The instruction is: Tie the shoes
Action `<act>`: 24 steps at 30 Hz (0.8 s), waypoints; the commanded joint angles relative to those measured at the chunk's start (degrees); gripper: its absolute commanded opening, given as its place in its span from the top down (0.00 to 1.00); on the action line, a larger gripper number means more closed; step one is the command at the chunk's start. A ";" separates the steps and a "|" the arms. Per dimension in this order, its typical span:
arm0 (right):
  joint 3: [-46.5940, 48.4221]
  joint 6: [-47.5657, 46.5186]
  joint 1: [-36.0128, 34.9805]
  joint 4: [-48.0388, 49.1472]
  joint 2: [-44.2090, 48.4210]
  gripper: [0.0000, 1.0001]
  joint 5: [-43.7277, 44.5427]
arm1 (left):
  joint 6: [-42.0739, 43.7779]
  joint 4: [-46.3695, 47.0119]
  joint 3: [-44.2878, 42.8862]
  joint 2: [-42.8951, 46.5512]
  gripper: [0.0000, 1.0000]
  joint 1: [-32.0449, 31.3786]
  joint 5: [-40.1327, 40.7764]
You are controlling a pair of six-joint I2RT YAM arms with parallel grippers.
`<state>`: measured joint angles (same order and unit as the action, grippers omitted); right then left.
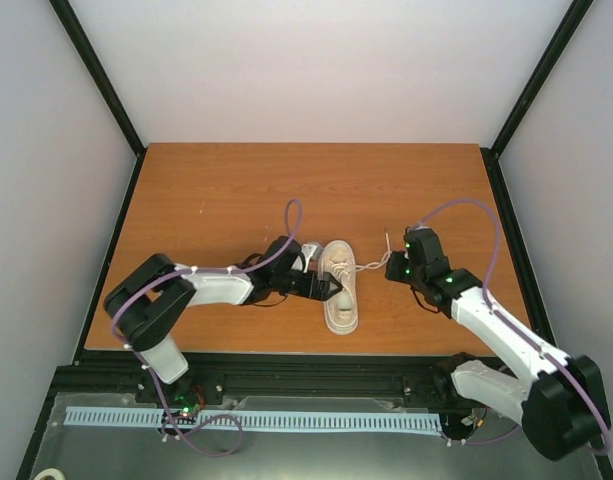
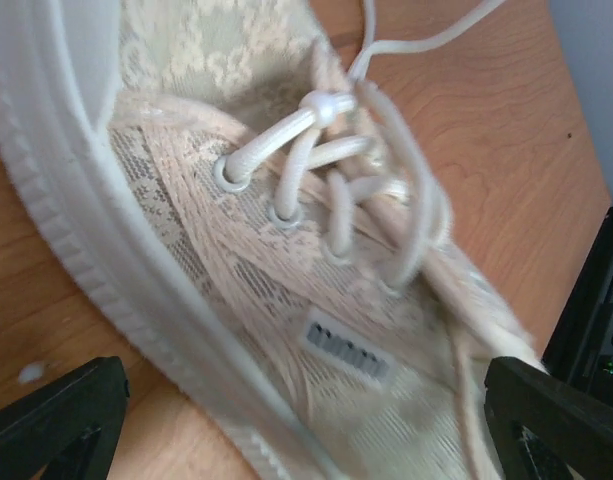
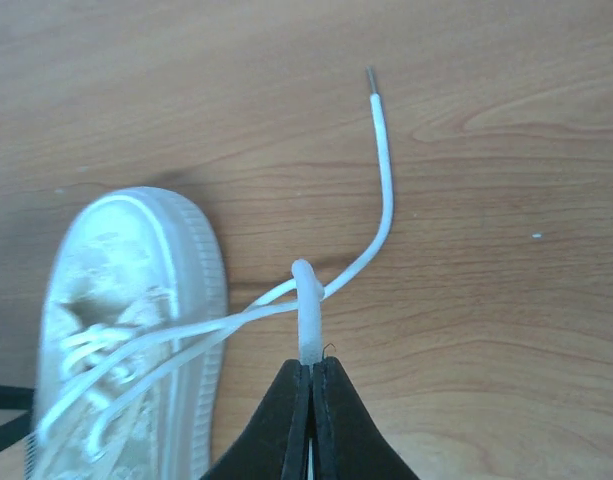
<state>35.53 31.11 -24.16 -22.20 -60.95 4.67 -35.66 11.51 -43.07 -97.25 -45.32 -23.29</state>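
The cream sneaker (image 1: 340, 287) lies on the wooden table, toe toward the far side. In the left wrist view its laced upper (image 2: 316, 250) fills the frame. My left gripper (image 1: 324, 288) is open, and its black fingertips (image 2: 56, 415) straddle the shoe's side. My right gripper (image 1: 392, 269) is just right of the shoe. In the right wrist view it (image 3: 308, 368) is shut on a white lace (image 3: 307, 315), which loops around two strands running to the shoe (image 3: 126, 320). The free end with its aglet (image 3: 384, 150) curves away over the table.
The wooden table (image 1: 236, 190) has black frame posts at its left and right edges (image 1: 506, 190). White walls enclose it. Purple cables arc over both arms (image 1: 291, 215). A perforated strip (image 1: 256, 420) lies below the near edge.
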 commanded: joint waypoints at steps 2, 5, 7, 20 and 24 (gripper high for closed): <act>2.63 -2.26 -0.27 -5.97 8.38 0.97 -3.83 | 4.95 3.23 6.19 15.23 0.00 -0.91 11.57; 5.07 -4.35 -0.28 -6.62 11.82 0.97 -7.58 | 7.23 -1.99 8.06 24.23 0.00 -0.91 16.76; 6.90 -5.16 -0.30 -6.94 13.87 0.97 -9.75 | 8.26 -8.02 7.12 27.95 0.00 -0.84 19.41; 6.35 -2.98 -0.36 -3.74 21.53 0.97 -18.29 | 12.66 -15.15 -6.00 13.90 0.16 -3.54 9.20; 6.74 -3.23 -0.36 -4.76 21.77 0.97 -17.39 | 16.50 -15.30 -12.39 6.36 0.29 -5.05 8.64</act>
<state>42.26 27.51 -24.16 -27.20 -39.99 -11.57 -24.53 -3.70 -48.80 -86.21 -48.60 -12.75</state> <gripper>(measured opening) 0.029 0.756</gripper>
